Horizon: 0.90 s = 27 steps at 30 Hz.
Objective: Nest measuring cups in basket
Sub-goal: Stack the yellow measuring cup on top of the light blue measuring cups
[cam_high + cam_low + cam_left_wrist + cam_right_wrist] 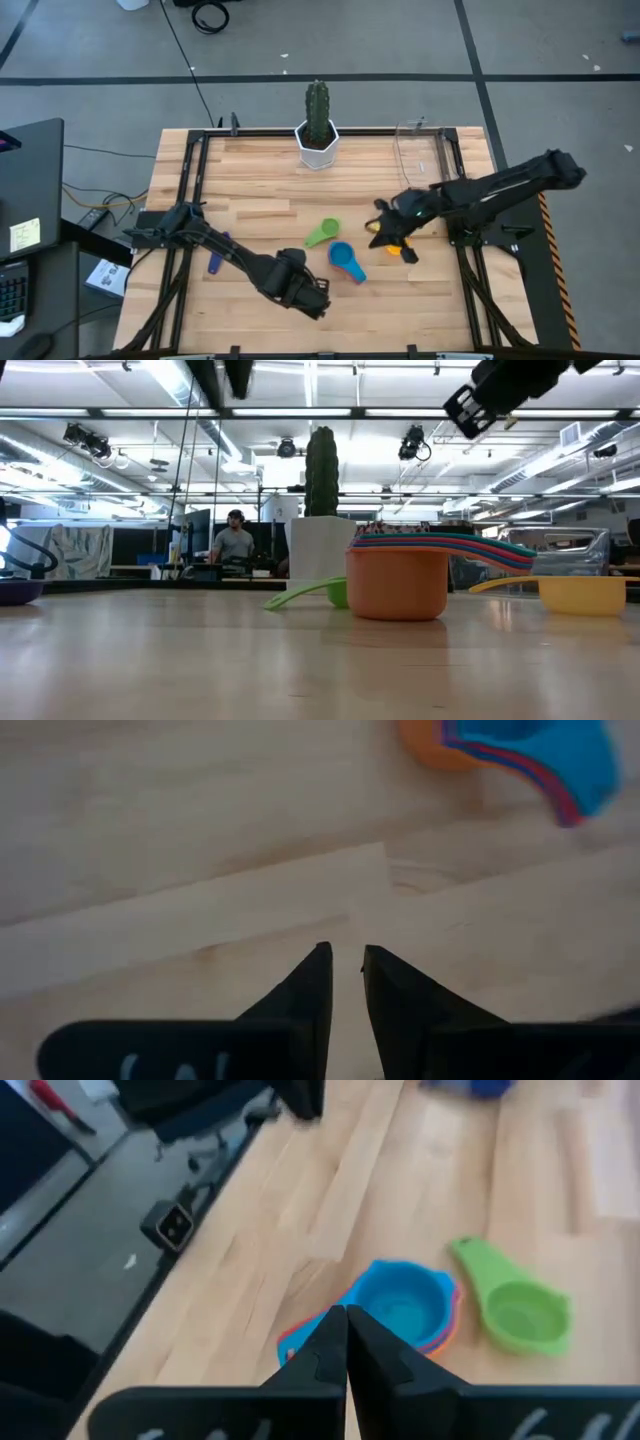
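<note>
A nested stack of measuring cups, light blue on top and orange at the bottom, stands on the table with its handles fanned out. A green cup lies just beyond it. A yellow cup lies to its right and a purple one to its left under the left arm. The clear basket stands at the far right. My left gripper hovers near the front edge, pointing down, its fingers slightly apart with nothing between them. My right gripper is shut, raised above the yellow cup and holding nothing.
A white pot with a green cactus stands at the middle of the table's far edge. A black frame runs along the table's sides. Bare wood lies between the cups and the basket. A person sits far behind the table.
</note>
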{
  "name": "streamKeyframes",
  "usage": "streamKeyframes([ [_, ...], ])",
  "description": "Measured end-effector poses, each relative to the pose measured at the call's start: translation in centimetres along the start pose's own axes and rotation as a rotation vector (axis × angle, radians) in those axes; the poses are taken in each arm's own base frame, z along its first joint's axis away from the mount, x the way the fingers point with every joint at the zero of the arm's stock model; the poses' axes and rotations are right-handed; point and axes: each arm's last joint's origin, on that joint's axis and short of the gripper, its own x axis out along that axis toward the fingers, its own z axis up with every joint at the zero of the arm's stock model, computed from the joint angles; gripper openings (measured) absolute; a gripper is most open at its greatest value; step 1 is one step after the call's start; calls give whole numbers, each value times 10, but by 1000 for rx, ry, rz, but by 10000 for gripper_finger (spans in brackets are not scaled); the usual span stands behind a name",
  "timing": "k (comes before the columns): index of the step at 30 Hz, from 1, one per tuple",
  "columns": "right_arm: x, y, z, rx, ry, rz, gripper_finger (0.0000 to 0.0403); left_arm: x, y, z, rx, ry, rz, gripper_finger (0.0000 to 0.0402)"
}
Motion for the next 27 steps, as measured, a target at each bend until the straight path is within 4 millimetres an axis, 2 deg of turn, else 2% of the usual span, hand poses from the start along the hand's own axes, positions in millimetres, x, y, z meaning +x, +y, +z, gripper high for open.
streamKeyframes([
  [5, -30, 1, -2, -30, -17, -47, 20, 1, -8, 1, 97, 18, -73, 66],
  [12, -52, 3, -23, -81, 146, -64, 49, 1, -14, 4, 213, 19, -122, 66],
  [19, -53, 3, -42, -12, 345, -63, 91, 1, -14, 3, 221, 19, -118, 66],
  [27, -41, 2, -54, 22, 429, -57, 97, 2, -12, 3, 229, 17, -106, 66],
])
